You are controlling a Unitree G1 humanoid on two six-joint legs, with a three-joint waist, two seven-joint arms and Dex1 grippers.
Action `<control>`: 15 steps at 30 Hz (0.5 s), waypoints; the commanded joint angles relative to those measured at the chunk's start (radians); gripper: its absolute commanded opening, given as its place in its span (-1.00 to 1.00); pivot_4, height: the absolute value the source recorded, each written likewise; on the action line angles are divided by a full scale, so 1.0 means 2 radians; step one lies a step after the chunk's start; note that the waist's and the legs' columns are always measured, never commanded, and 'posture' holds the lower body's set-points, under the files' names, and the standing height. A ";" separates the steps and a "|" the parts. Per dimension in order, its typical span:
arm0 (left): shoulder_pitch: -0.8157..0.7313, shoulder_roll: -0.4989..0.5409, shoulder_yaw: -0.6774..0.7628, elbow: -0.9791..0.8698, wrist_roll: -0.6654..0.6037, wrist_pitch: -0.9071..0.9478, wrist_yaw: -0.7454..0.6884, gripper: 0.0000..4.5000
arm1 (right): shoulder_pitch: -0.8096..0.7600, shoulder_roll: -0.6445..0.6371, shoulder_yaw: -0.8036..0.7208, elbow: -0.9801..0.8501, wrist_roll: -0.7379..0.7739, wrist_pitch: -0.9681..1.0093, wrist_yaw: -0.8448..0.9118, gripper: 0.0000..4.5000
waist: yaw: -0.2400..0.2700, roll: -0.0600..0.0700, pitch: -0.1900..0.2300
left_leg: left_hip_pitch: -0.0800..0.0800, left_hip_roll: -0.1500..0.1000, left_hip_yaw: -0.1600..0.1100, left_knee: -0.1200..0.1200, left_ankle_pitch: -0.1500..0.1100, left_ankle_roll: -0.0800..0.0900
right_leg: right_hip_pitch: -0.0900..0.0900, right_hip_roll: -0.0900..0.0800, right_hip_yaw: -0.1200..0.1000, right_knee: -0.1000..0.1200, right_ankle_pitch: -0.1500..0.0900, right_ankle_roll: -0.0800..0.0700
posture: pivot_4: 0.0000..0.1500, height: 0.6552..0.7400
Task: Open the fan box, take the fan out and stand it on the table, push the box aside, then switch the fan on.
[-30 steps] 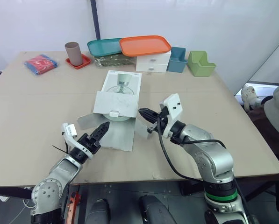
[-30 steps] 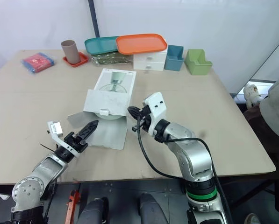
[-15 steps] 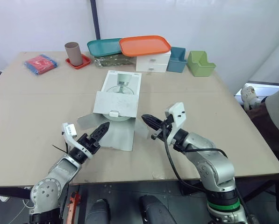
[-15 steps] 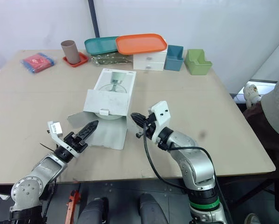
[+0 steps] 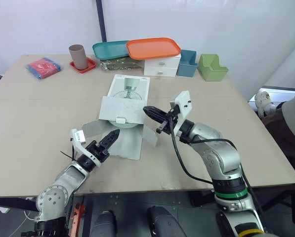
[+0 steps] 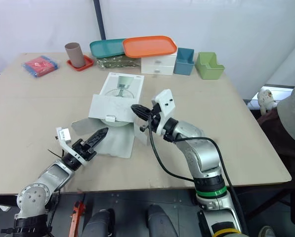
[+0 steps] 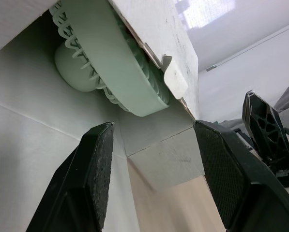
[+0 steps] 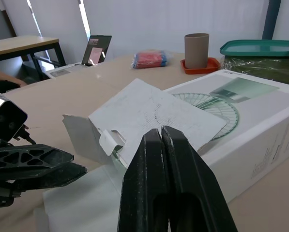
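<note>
The right gripper [image 5: 148, 111] has swung back up to the open end of the fan box [image 5: 130, 96], its fingers pressed together on nothing. The left gripper [image 5: 112, 136] has crept a little closer, fingers spread apart. The tan table [image 5: 38, 113] stands before white curtain walls, with a brown cup [image 5: 78, 56], an orange tray [image 5: 153, 48] and white drawers [image 5: 162, 66] along its far edge. The white box lies flat mid-table, near flaps splayed, and the pale green fan [image 7: 110, 72] sits just inside its mouth.

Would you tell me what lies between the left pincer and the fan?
Only an open flap of the box, lying flat; the left wrist view shows it stretching from the left pincer to the fan.
</note>
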 commanded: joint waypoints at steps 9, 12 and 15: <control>-0.002 -0.008 -0.002 -0.010 0.006 -0.013 -0.002 0.25 | -0.069 0.024 0.044 0.118 -0.049 -0.061 0.021 -1.00 | 0.000 0.000 0.000 | 0.000 0.000 0.000 0.000 0.000 0.000 | 0.000 0.000 0.000 0.000 0.001 0.001 | 1.00 1.00; -0.001 -0.008 -0.001 -0.010 0.006 -0.014 0.000 0.25 | -0.084 0.028 0.042 0.141 -0.057 -0.058 0.016 -1.00 | 0.001 0.000 0.000 | 0.000 0.000 0.000 0.000 0.000 0.000 | 0.000 0.000 0.000 0.000 0.001 0.001 | 1.00 1.00; -0.003 -0.009 0.002 -0.008 0.001 -0.013 0.001 0.25 | -0.095 0.031 0.042 0.164 -0.069 -0.056 0.004 -1.00 | 0.000 0.000 0.000 | 0.000 0.000 0.000 0.000 0.000 0.000 | 0.000 0.000 0.000 0.000 0.001 0.001 | 1.00 1.00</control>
